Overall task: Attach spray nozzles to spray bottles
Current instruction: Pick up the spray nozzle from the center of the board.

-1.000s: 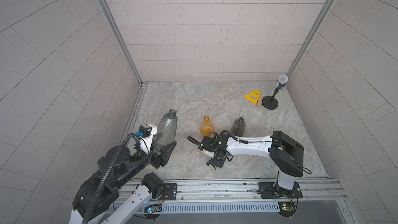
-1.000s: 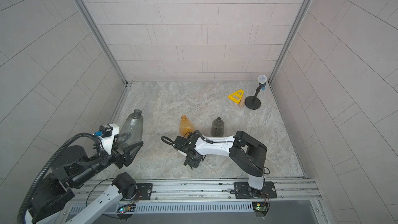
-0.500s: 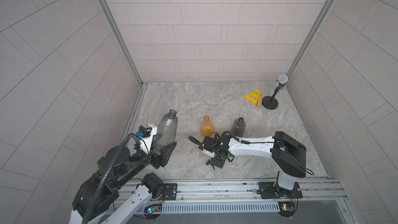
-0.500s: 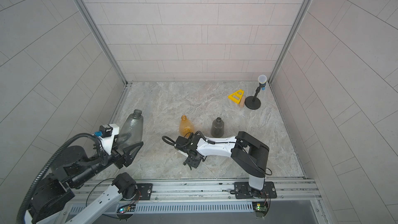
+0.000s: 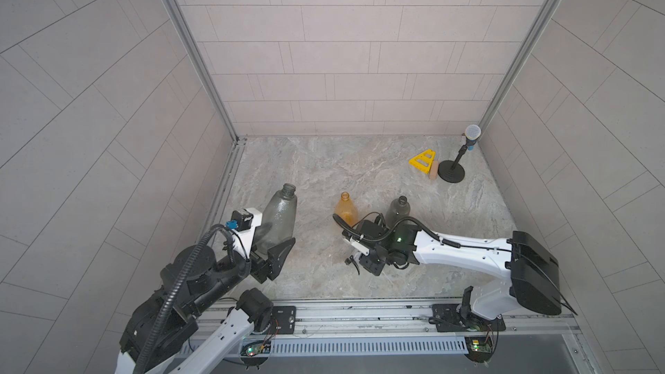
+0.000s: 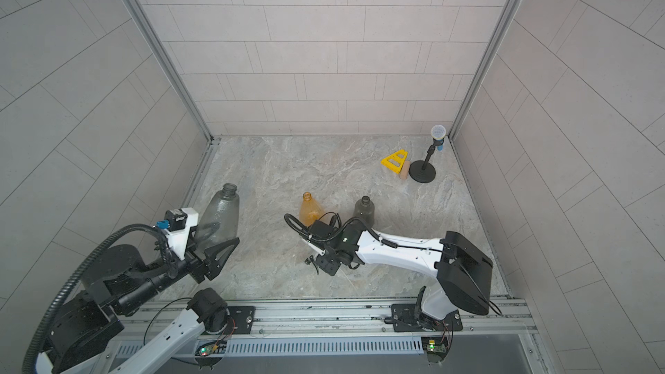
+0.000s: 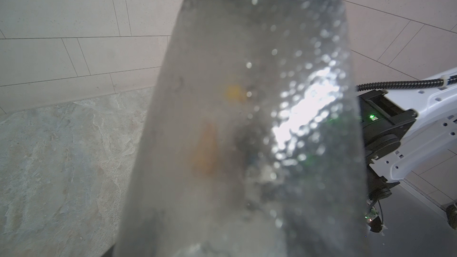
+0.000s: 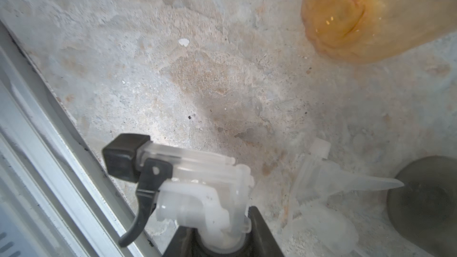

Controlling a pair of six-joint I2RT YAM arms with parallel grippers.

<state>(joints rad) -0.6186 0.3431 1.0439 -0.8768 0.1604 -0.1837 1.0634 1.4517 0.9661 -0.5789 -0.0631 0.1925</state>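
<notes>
Your table [image 5: 324,167] is a flat slab with a grey-beige marble pattern and a matte surface.

The big grey bottle [image 5: 280,217] is at the near left. Your left claw [image 5: 268,242] is clamped on its wide lower body. The bottle is tilted, with its open neck leaning far. It's smoky see-through plastic in a pear shape, with a pebbled wall in the left wrist view [image 7: 247,119]. I can't see anything inside it.

The amber bottle [image 5: 346,210] stands upright mid-table. It has the same pear shape and an open neck, and it looks empty.

The small grey bottle [image 5: 398,208] stands just right of the amber one. It is upright, smoky, and open at the neck.

Your right claw [image 8: 222,238] is low, just near of those two bottles. It's closed on the round collar of the white-and-black nozzle [image 8: 197,181]. That nozzle has a cloudy white body, a black square tip and a thin curved black trigger.

The clear nozzle [image 8: 321,186] lies on its side on the table beside the held one. It's translucent, and its pointed end is toward the small grey bottle's base [image 8: 425,206].
</notes>
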